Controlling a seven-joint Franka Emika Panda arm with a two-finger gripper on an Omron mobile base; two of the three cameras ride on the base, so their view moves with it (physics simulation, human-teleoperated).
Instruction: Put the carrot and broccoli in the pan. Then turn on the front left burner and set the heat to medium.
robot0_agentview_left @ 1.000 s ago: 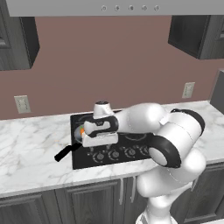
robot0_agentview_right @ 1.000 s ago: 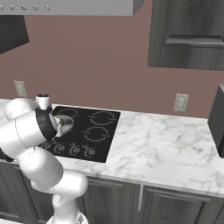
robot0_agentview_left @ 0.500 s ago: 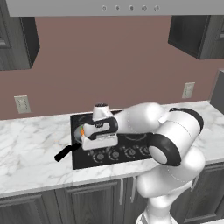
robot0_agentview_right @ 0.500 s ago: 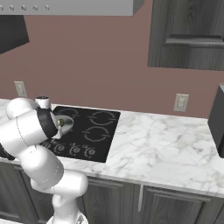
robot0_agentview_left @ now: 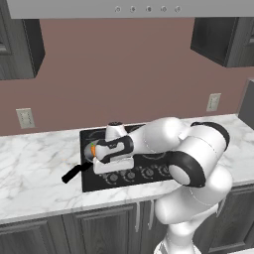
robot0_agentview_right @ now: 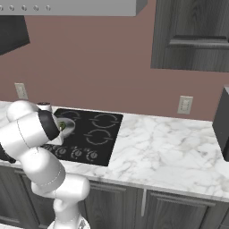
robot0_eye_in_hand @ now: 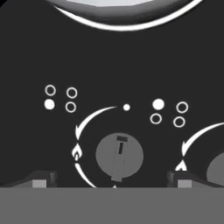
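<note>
The fingers (robot0_eye_in_hand: 112, 180) are spread wide, empty, either side of a grey stove knob (robot0_eye_in_hand: 119, 157). The carrot (robot0_agentview_left: 93, 148) lies in the pan (robot0_agentview_left: 88, 153) on the cooktop (robot0_agentview_right: 105, 134); broccoli (robot0_agentview_right: 61, 126) sits there too.

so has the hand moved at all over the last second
Yes. In the left base view the robot hand has sunk only slightly, staying just right of the pan near the knob row. The pan handle has stayed put.

Pan (robot0_agentview_left: 89, 152) on cooktop (robot0_agentview_left: 149, 171) front left burner, handle toward front left over counter (robot0_agentview_left: 34, 168); carrot (robot0_agentview_left: 93, 149) in pan. Knob (robot0_eye_in_hand: 119, 157) in the front row, between fingertips (robot0_eye_in_hand: 41, 180), pan behind it.
</note>
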